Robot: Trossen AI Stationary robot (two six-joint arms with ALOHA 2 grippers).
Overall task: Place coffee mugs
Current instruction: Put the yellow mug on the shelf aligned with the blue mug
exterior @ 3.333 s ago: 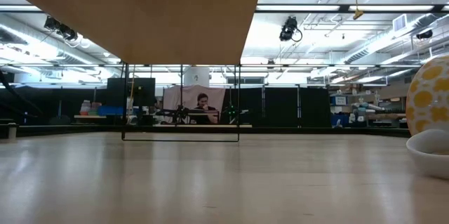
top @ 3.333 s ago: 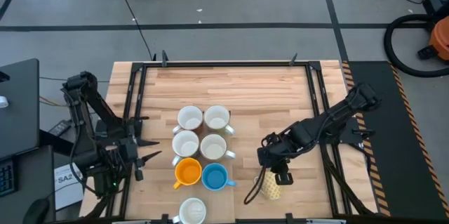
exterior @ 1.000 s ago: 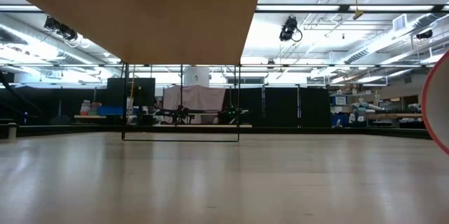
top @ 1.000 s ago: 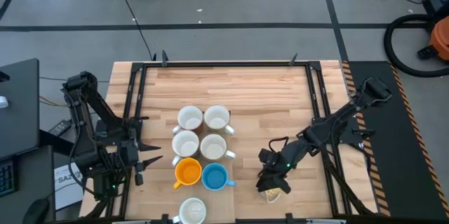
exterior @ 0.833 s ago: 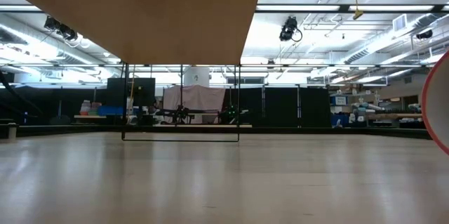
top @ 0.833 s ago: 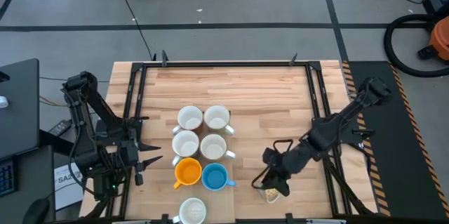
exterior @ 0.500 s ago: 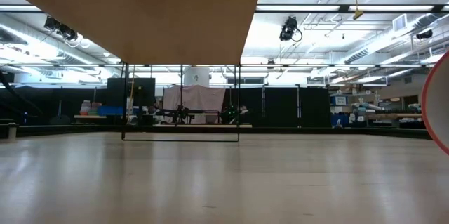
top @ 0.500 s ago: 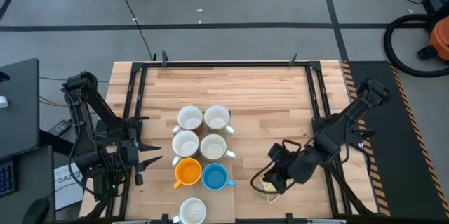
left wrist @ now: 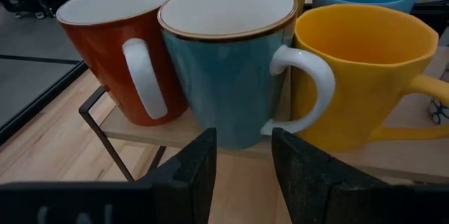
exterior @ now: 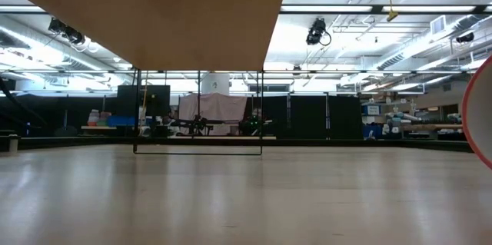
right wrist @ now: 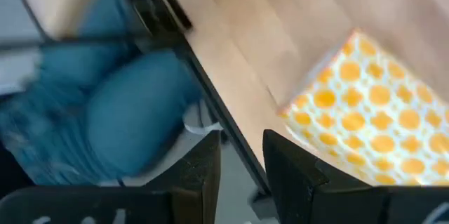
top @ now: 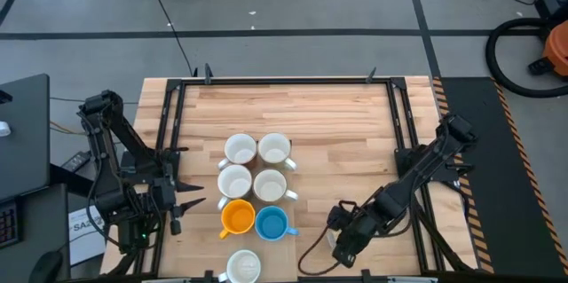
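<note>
Coffee mugs stand in rows at the table's middle (top: pixel 256 185), with one white mug (top: pixel 243 266) near the front edge. The left wrist view shows a red mug (left wrist: pixel 133 55), a teal mug (left wrist: pixel 224 62) and a yellow mug (left wrist: pixel 358 76) upright on a wooden board (left wrist: pixel 210 136) on a black wire frame. My left gripper (left wrist: pixel 242 175) is open at the table's left edge (top: pixel 182 203), pointing at them. My right gripper (top: pixel 342 247) is open near the front edge, above a yellow patterned mug (right wrist: pixel 365 126). That mug is beside one finger, not between the two. My right gripper comes down slanting beside the yellow patterned mug, which is on the table next to one finger (right wrist: pixel 291 168). Whether that finger touches the mug, I cannot tell. Nothing is between the two fingers.
The black frame rail (right wrist: pixel 210 104) of the table's near edge runs just past my right fingers, with a blurred blue shape (right wrist: pixel 133 119) beyond it. Black rails (top: pixel 284 81) border the table. Bare wood lies at the far side and right of the mugs.
My right gripper has gone toward the table's near edge and has tipped and rolled, pointing more steeply down. From above it now covers the yellow patterned mug. My left arm has kept still.
</note>
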